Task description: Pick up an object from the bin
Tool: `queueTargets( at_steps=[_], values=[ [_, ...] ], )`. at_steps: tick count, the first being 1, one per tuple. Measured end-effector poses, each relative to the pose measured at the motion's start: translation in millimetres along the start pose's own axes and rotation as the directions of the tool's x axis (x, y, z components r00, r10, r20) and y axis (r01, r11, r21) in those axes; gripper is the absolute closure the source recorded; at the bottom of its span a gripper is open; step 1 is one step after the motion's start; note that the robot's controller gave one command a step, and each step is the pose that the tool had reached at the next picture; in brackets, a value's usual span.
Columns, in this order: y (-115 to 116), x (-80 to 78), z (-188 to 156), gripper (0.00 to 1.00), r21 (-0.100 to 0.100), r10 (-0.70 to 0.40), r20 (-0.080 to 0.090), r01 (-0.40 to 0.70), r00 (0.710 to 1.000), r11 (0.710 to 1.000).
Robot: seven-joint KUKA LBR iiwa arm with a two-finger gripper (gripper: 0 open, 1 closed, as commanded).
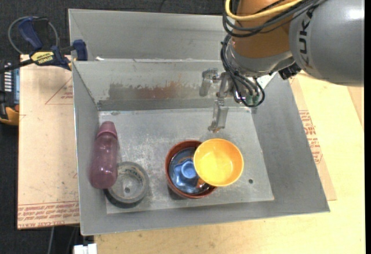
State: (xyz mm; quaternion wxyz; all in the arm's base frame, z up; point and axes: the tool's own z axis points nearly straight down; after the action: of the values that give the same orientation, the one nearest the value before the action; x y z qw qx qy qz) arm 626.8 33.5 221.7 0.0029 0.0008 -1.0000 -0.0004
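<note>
The claw (pixel 215 125) hangs low inside the grey metal bin (pixel 174 93), under the arm's orange wrist cover (pixel 264 9) and its looped cables, pointing down at a bare patch of the bin floor near the foot of the sloped back wall. Seen from this angle, its metal parts overlap into one narrow shape, so I cannot tell whether it is open or closed, and no object is seen in its grip. I also cannot tell whether its tip touches the floor or stops just above it. The nearest thing is a yellow bowl (pixel 219 162), just below the claw in the view, toward the bin's front edge; it lies close to the tip but apart from it. The yellow bowl sits tilted on the right rim of a red-brown bowl (pixel 173 173), which lies below and slightly left of the claw and holds a small blue object (pixel 186 171). Well to the left of the claw, a pink bottle (pixel 103 154) lies on its side, and a grey roll of tape (pixel 127 184) touches the bottle's lower end.
</note>
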Motion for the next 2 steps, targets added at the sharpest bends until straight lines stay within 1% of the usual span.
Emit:
queueTargets(
  at_steps=[1,2],
  values=[
    [0,-1.4,-5,0.00,0.000,0.001,0.008,-0.001,1.000,1.000],
    [22,44.2,65,0.00,-0.002,-0.447,0.002,0.447,0.894,0.894]
  ],
)
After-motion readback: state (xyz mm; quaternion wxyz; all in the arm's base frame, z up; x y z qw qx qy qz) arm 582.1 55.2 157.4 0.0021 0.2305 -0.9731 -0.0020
